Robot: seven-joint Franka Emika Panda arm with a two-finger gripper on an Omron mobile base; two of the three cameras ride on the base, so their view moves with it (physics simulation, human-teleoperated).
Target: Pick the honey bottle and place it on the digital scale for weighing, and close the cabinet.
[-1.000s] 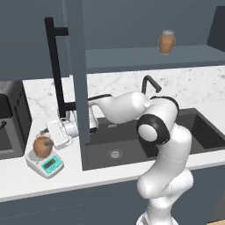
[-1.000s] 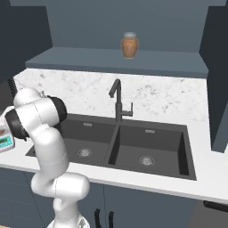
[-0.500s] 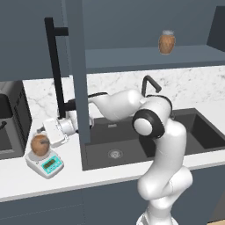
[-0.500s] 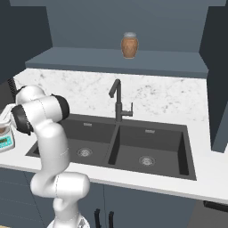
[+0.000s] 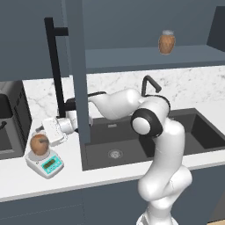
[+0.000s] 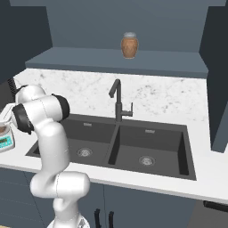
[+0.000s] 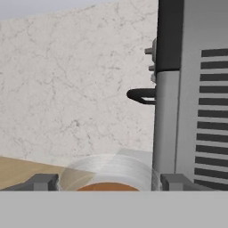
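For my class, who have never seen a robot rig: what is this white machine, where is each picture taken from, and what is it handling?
It is a rendered kitchen. The white arm stands on a base; two cameras behind it look over its left and right sides, and a third sits on its hand. The end effector reaches left to the honey bottle, which stands on the scale on the counter. The hand view shows the lid between the fingertips; a grip cannot be confirmed. Another jar sits on the shelf of the open cabinet.

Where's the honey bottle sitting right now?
In the left base view, the honey bottle sits on the digital scale at left, beside the gripper.
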